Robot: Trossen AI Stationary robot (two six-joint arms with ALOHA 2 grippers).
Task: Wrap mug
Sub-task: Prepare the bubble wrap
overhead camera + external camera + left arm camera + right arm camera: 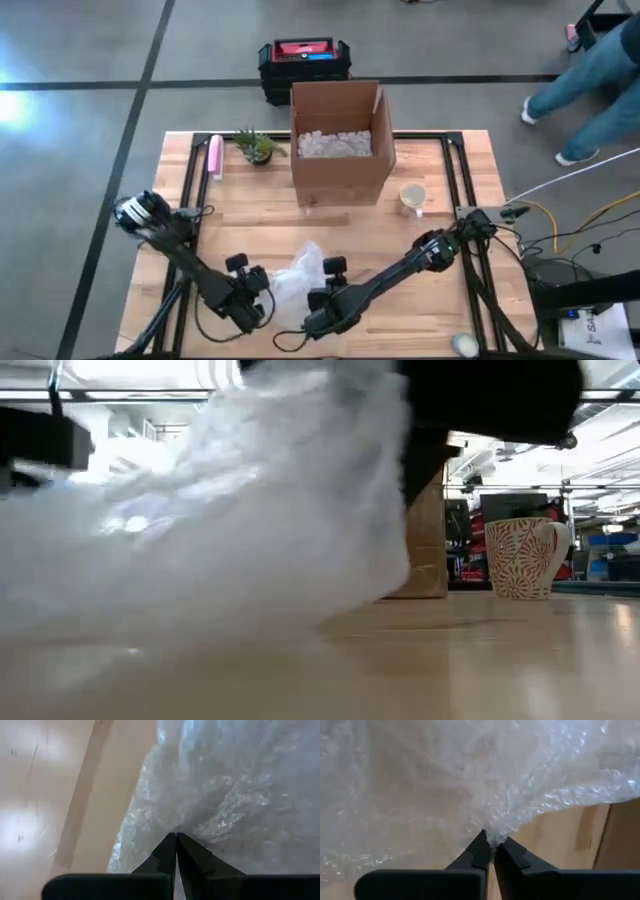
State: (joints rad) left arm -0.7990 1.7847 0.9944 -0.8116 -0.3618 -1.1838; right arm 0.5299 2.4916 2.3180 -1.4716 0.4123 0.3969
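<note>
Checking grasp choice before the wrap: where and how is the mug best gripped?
The mug stands upright beside the cardboard box, handle turned away from it. Probably best to pinch the rim from above, opposite the handle; the box blocks one side.

Bright overhead light; near bubble wrap (250, 530) blurred.

bubble wrap (300, 272): near front edge of table (440, 310), mid-width, between both grippers
left gripper (262, 290): at wrap's left edge, pinching it
right gripper (322, 297): at wrap's right front edge, pinching it
cardboard box (340, 140): behind wrap, centre back
packing peanuts (335, 143): in box
mug (412, 197): right of box, just beside it, well apart from wrap
plant (258, 147): left of box
crate (304, 66): on floor behind table
</note>
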